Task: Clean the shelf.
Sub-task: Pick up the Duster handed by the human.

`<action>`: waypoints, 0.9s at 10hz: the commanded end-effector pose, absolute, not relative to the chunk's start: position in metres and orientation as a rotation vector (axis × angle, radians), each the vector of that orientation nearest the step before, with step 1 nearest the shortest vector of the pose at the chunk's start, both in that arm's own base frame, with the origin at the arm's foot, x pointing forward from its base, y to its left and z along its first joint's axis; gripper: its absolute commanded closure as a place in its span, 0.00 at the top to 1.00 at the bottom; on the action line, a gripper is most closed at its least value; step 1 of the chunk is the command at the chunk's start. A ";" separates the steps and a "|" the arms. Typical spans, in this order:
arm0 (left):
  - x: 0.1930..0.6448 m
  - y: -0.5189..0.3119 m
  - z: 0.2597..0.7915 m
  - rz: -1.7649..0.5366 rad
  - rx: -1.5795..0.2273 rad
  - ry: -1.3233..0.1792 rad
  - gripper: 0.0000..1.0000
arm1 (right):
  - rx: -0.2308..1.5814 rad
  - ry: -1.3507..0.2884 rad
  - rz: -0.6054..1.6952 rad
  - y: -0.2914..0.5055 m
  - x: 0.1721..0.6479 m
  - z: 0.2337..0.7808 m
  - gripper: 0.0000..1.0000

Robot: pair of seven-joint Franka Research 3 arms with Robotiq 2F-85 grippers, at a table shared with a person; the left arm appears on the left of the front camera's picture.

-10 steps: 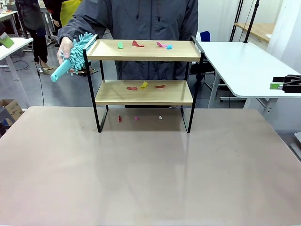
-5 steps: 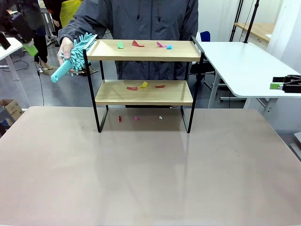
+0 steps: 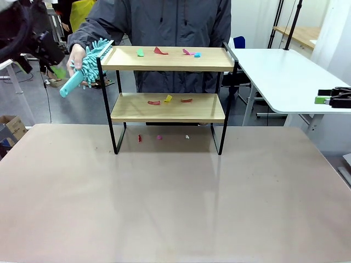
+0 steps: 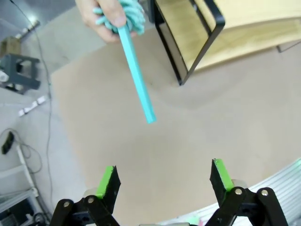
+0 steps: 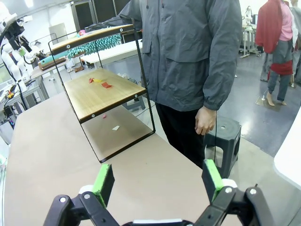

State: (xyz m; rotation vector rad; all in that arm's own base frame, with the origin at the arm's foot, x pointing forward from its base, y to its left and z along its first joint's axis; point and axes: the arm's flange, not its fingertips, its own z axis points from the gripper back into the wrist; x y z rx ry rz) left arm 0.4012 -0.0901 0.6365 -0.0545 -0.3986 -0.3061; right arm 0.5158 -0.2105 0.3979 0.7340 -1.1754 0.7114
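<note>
Left wrist view: jaws of the left gripper [image 4: 163, 169] gape wide, empty, short of the teal duster [image 4: 137, 75]; right gripper [image 5: 157, 168] likewise.

The left arm has swept into the top-left corner of the front view. A second ago only a green pad showed at the picture's left edge. Half a second ago it had come further in, trailing a dark blur. Now the left claw [image 3: 53, 64] is a larger, motion-smeared dark shape, and its green pad [image 3: 57, 71] sits lower and further right, just beside the person's hand [image 3: 77, 57] and the teal duster handle [image 3: 70, 85].
</note>
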 end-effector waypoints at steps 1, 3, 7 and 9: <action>0.402 -0.100 0.609 -0.267 -0.106 -0.487 1.00 | 0.732 -1.178 0.715 -0.209 0.517 0.400 1.00; 0.411 -0.105 0.591 -0.227 -0.109 -0.543 1.00 | 0.732 -1.178 0.715 -0.209 0.517 0.400 1.00; 0.429 -0.107 0.562 -0.157 -0.093 -0.602 1.00 | 0.732 -1.178 0.715 -0.209 0.517 0.400 1.00; 0.436 -0.107 0.556 -0.141 -0.089 -0.620 1.00 | 0.732 -1.178 0.715 -0.209 0.517 0.400 1.00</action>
